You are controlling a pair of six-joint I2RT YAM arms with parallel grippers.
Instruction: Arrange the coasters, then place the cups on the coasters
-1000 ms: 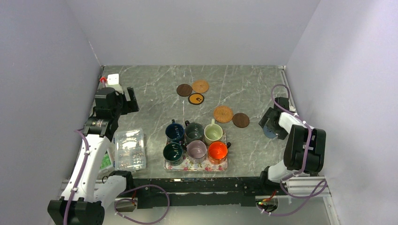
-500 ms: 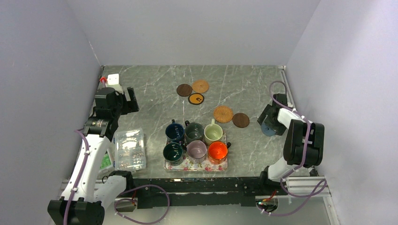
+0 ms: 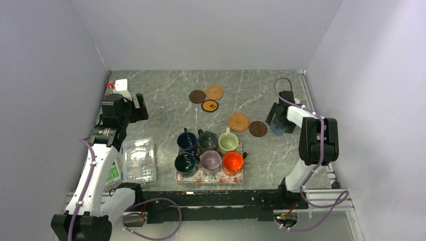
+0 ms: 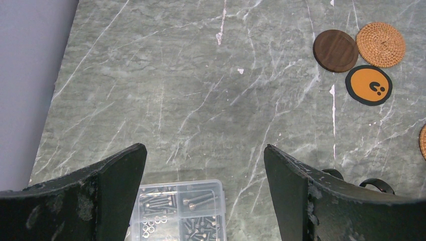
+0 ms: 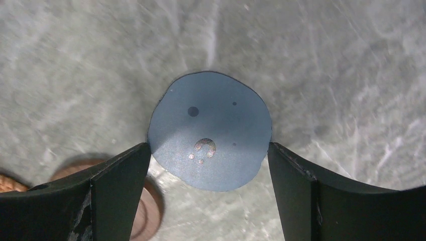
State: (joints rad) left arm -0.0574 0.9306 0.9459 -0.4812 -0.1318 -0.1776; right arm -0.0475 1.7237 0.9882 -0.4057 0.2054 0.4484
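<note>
Reaching far forward, the right tool (image 5: 208,145) pinches a blue coaster (image 5: 211,120) edgewise.

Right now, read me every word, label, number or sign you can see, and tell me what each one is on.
No readable words or numbers anywhere in these views.
Orange-and-black coaster: dark printed blobs, a picture rather than letters.
Blue coaster: a small shiny mark and a few dots, not legible as text.
Clear box: no label shows.
</note>
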